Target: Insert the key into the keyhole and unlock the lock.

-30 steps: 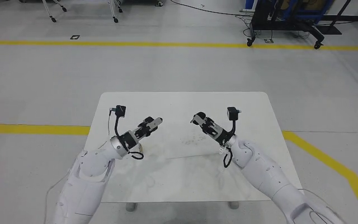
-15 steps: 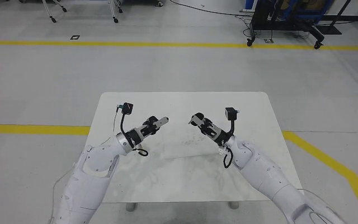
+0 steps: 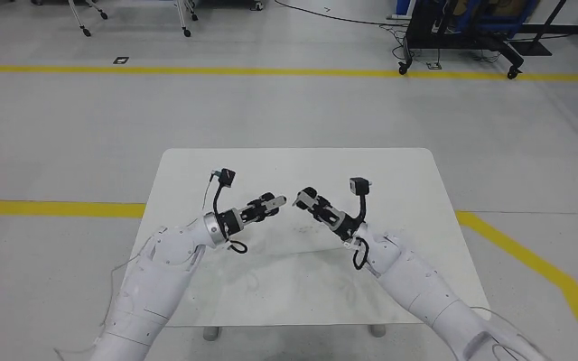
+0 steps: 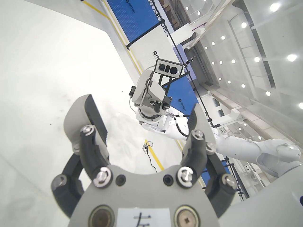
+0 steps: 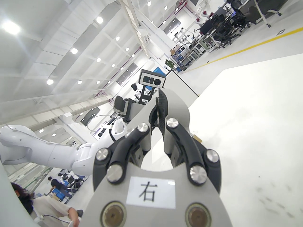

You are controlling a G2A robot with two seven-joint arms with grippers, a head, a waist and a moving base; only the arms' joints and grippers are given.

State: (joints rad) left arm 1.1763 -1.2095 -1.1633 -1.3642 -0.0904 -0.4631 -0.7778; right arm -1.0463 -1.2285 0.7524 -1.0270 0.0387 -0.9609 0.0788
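No key or lock can be made out on the white table [image 3: 388, 171]. My left gripper [image 3: 281, 200] hovers over the table's middle, pointing at my right gripper [image 3: 299, 195], and their tips are a short gap apart. In the left wrist view the left gripper [image 4: 142, 102] is open with nothing between its black pads [image 4: 95, 116]. The right gripper [image 5: 158, 102] is shut, its pads pressed together, and I see a small thin thing, likely the key, held between them. Beyond it, the right wrist view shows the left arm's gripper [image 5: 120, 106] facing back.
Faint scuff marks [image 3: 312, 224] dot the tabletop under the grippers. A small tan scrap [image 5: 197, 139] lies on the table beside the right fingers. Yellow floor lines [image 3: 271, 70] and wheeled racks [image 3: 461, 36] lie far beyond the table edges.
Both grippers have closed in on each other over the table's middle. The left one travelled farther, toward the right, and the right one edged left.
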